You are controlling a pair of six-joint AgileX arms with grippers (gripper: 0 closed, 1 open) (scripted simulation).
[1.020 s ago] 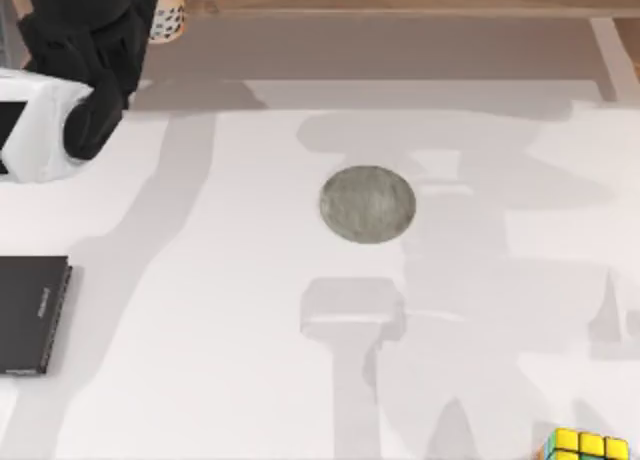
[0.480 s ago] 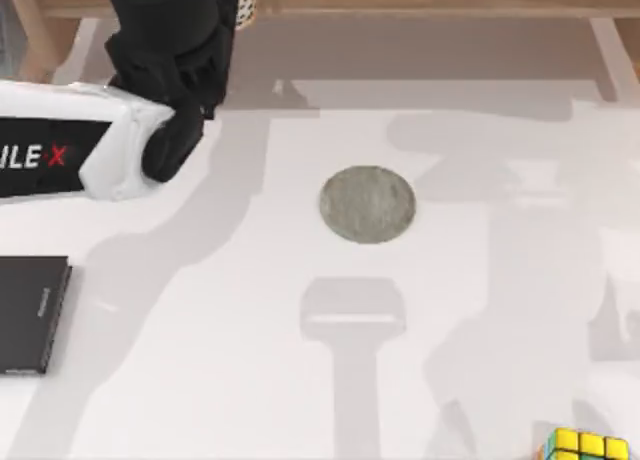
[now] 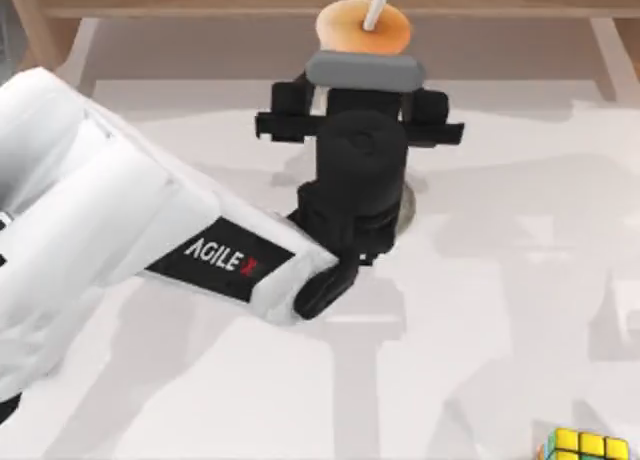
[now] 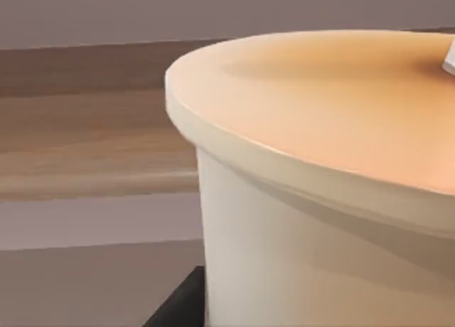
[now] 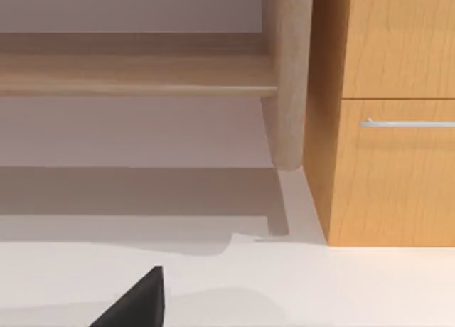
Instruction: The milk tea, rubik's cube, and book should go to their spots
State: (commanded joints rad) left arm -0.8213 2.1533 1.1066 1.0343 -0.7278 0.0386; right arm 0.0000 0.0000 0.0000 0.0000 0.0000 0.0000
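Our left tool [image 3: 362, 65] sits over the white counter's [image 3: 480, 310] middle-rear, clamped on the tall orange-lidded milk tea cup [image 3: 362, 25] with white straw. The multicoloured rubik's cube [image 3: 585, 446] sits at the near right edge. Right tool state: we cannot tell.

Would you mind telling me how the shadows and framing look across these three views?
Top view: soft grey arm shadows cross the white table; the rubik's cube is cropped at the frame's lower edge. Left wrist view: the milk tea sits very close, its lid unevenly lit. Right wrist view: a shelf shadow falls on the table.
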